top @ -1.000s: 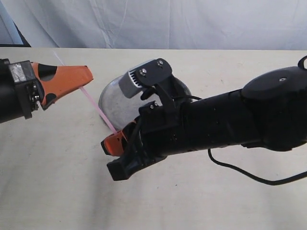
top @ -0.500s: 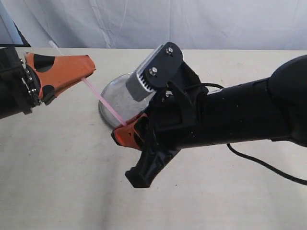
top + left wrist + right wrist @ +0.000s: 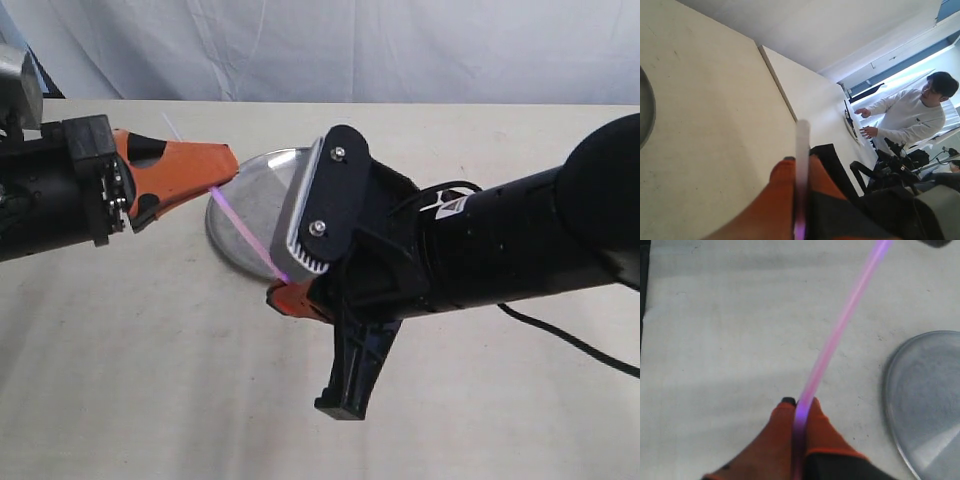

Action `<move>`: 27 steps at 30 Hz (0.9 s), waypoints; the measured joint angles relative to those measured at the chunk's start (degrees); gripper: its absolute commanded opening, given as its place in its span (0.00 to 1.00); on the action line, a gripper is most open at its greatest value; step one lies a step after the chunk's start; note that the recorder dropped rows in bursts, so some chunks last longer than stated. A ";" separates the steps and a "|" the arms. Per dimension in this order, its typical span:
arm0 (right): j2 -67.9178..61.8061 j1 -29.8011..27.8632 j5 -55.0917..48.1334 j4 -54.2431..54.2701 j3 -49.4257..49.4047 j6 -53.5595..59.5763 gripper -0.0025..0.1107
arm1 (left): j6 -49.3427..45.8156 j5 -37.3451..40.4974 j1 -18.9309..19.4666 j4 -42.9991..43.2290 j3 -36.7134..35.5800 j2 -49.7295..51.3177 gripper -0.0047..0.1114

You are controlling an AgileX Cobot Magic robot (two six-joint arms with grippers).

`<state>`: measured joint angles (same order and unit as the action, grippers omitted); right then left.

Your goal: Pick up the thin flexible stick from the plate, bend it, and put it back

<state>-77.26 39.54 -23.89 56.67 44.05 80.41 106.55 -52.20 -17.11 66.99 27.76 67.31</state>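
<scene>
Exterior view first: locate the thin flexible stick (image 3: 247, 232) off the plate (image 3: 268, 180), suspended above the worktop toward its far edge and slanting over the plate's rim on the side facing the left edge. Confirm both pincers clamped on it, left gripper (image 3: 224, 167) at one end, right gripper (image 3: 288, 296) at the other; judged a two-point hold suited to bowing the span by bringing the ends together. Read the span as already bending, kinked at the right fingertips. Expect part of the plate masked by the right arm's camera mount; treat the blurred left wrist picture as unreliable for contact.
</scene>
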 measured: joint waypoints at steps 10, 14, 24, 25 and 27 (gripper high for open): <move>0.00 0.00 3.44 -9.06 0.00 0.66 0.02 | -0.11 -0.86 0.00 -0.53 0.17 1.98 0.04; 0.00 0.00 4.39 -13.04 0.00 2.39 0.02 | -0.11 -0.99 0.00 -0.42 0.17 2.11 0.04; 0.00 0.00 5.00 -14.34 0.00 11.27 0.02 | -0.21 -1.08 0.00 0.12 0.75 2.37 0.04; 0.00 0.00 5.00 -14.34 0.00 12.13 0.02 | -0.21 -1.08 0.00 0.58 0.99 2.37 0.04; 0.00 0.00 5.11 -14.34 0.00 13.31 0.02 | -0.21 -1.11 0.00 1.29 1.44 2.37 0.04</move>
<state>-77.26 39.54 -18.78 42.32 44.05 93.73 106.34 -53.31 -17.11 68.28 29.20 69.68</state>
